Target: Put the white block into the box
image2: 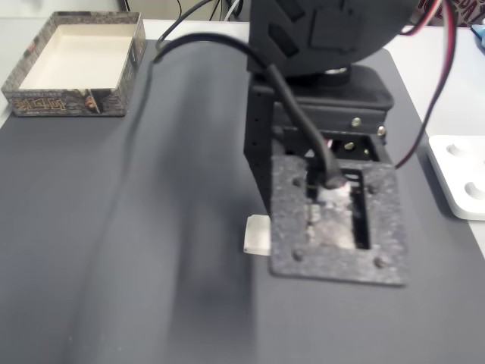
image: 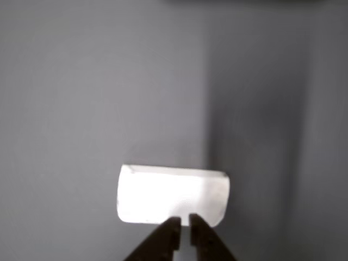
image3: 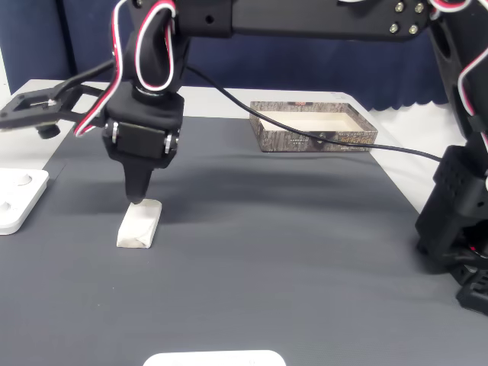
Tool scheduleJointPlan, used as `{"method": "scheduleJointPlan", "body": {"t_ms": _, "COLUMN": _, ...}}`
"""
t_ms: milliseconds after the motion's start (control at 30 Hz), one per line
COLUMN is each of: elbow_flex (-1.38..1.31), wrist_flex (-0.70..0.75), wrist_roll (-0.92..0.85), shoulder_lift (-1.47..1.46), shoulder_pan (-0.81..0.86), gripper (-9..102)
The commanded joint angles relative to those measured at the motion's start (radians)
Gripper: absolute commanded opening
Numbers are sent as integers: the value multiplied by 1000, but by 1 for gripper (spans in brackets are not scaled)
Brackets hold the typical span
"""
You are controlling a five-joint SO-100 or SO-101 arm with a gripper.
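Gripper (image: pixel 184 218) nearly clenched, grasping nothing | tips at white block (image3: pixel 139 223) edge | risk: descend now and you'll shove it; box (image3: pixel 313 126) well apart.

The white block (image3: pixel 139 223) lies on a dark grey worktop (image3: pixel 267 252); the box (image3: pixel 313 126) has patterned brown outer walls, cream inside.

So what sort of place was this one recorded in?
Most likely an indoor hobby or lab tabletop: a dark grey mat covers the table, a dark blue curtain hangs behind, and loose red and white wires run along the arm.
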Motion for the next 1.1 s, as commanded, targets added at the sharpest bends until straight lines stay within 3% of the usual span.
{"method": "scheduleJointPlan", "body": {"t_ms": 0, "elbow_flex": -57, "wrist_flex": 9, "wrist_roll": 219, "shoulder_lift": 21, "shoulder_pan": -25, "gripper": -2}}
{"method": "scheduleJointPlan", "body": {"t_ms": 200, "elbow_flex": -35, "wrist_flex": 9, "wrist_roll": 379, "shoulder_lift": 31, "shoulder_pan": -17, "gripper": -2}}
{"method": "scheduleJointPlan", "body": {"t_ms": 533, "elbow_flex": -20, "wrist_flex": 9, "wrist_roll": 857, "shoulder_lift": 60, "shoulder_pan": -9, "gripper": -2}}
{"method": "scheduleJointPlan", "body": {"t_ms": 1067, "elbow_flex": -12, "wrist_flex": 18, "wrist_roll": 1324, "shoulder_lift": 74, "shoulder_pan": 3, "gripper": -2}}
